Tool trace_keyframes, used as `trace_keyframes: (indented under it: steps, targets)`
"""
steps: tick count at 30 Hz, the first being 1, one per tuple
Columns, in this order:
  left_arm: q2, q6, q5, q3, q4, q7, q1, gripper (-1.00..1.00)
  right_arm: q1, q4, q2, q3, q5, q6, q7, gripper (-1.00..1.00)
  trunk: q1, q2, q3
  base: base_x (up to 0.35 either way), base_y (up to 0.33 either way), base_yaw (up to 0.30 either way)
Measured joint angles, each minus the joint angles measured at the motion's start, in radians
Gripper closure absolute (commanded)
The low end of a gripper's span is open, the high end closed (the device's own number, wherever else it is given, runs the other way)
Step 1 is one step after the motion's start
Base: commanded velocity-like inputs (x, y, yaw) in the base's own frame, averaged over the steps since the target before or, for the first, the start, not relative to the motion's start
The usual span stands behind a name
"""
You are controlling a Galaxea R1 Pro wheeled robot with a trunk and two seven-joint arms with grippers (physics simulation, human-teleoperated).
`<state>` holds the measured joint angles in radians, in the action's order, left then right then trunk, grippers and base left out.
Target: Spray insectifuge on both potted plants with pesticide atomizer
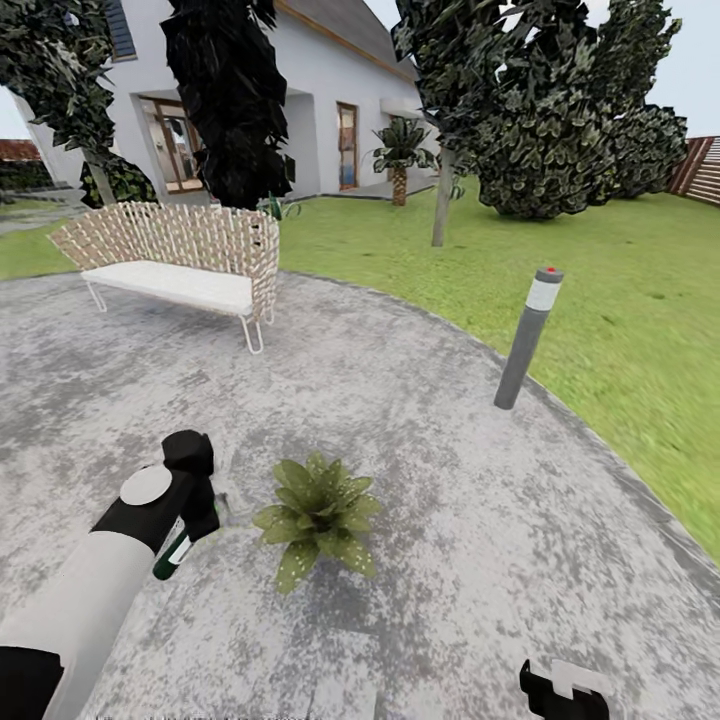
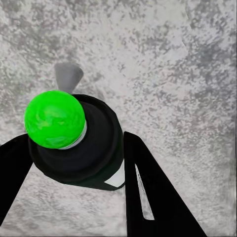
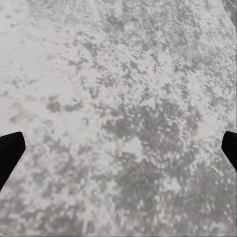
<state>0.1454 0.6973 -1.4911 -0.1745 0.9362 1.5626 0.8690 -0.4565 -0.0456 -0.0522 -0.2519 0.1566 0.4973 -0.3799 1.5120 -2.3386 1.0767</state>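
One potted plant (image 1: pixel 318 515), a low rosette of speckled olive-green leaves, sits on the grey mottled patio (image 1: pixel 420 420) and serves as the reference point. Just beside it, on the side away from the lawn (image 1: pixel 620 300), the left gripper (image 1: pixel 205 500) has its fingers (image 2: pixel 153 192) closed around the pesticide atomizer (image 2: pixel 81 143); in the left wrist view the dark bottle with its bright green cap sits between the two black fingers, above bare paving. The right gripper (image 3: pixel 118 148) hangs over bare patio with its fingers wide apart, holding nothing. Beyond the plant, toward the lawn edge, stands a grey bollard light (image 1: pixel 528 338). Further back from the plant, a woven bench (image 1: pixel 175 262) rests on the patio, with a white house (image 1: pixel 330 110) and dark trees (image 1: pixel 560 110) behind.
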Motion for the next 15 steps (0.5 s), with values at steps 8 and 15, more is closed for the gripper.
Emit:
trace_keyframes:
  steps: [8, 15]
  targets:
    - [0.01, -0.187, 0.391, 0.297, -0.002, -0.203, -0.254, 1.0, 0.0, -0.001, -0.01, 0.002, 0.002, -0.001, 0.003, -1.0, 0.0, 0.0, 0.0, -0.035, 0.0, 0.014]
    - [0.014, -0.606, 0.604, 0.454, -0.017, -0.328, -0.413, 1.0, 0.0, -0.049, -0.022, 0.242, 0.168, 0.0, 0.215, -1.0, 0.001, 0.0, 0.0, -0.318, 0.0, 0.0]
